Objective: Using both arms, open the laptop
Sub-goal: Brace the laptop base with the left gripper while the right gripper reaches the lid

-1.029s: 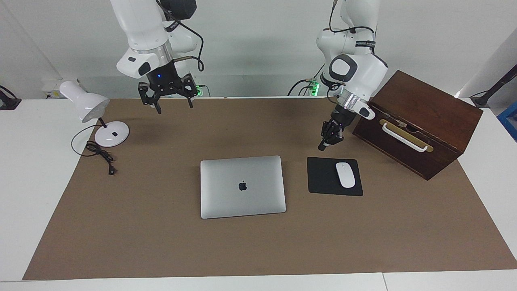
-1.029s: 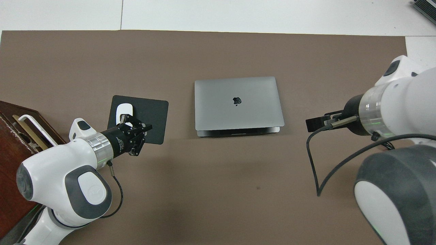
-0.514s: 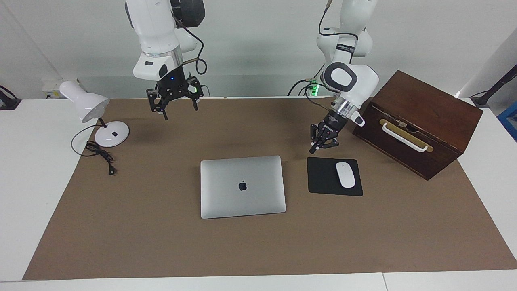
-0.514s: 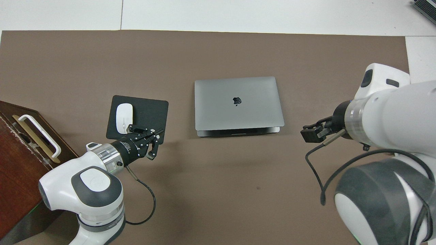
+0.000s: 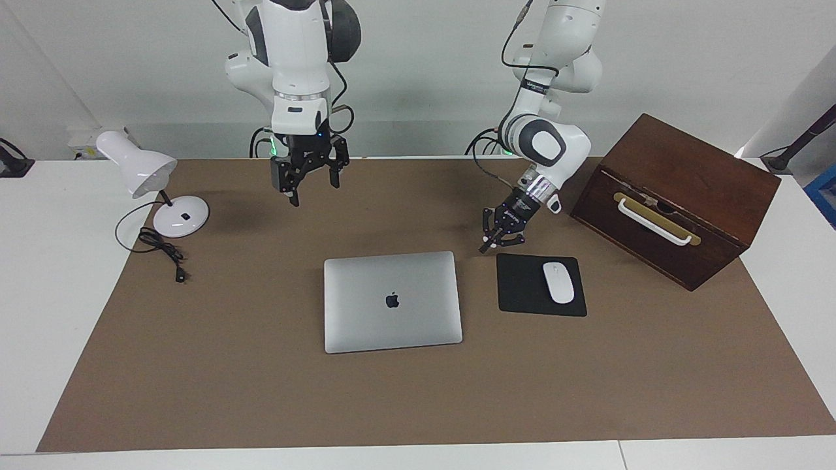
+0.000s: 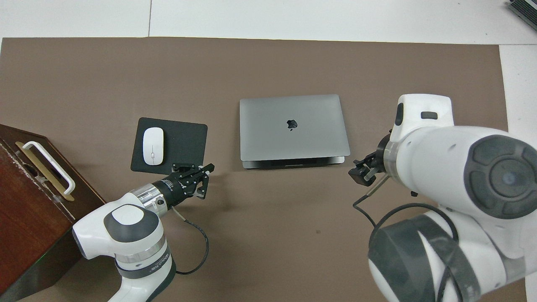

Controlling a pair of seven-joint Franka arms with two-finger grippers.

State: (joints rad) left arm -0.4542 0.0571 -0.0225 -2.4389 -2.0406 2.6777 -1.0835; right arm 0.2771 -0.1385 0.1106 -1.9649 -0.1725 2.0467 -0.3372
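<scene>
Laptop lies near the middle of the brown mat, its lid slightly ajar with the logo showing, so by my reading the opening itself has not begun and the whole lift is left to do. Beside it, toward the left arm's end of the table, sits the black mouse pad with the white mouse on it, and past that the wooden box.

The left gripper hangs low over the mat between the pad and the laptop's corner, touching neither, its fingertips pressed together on nothing. The right gripper hovers above the mat on the robots' side of the laptop, fingers spread, empty.

Compared with a second ago, both grippers have swung inward toward the laptop: the left has left the mouse pad's edge, and the right has moved away from the desk lamp.
</scene>
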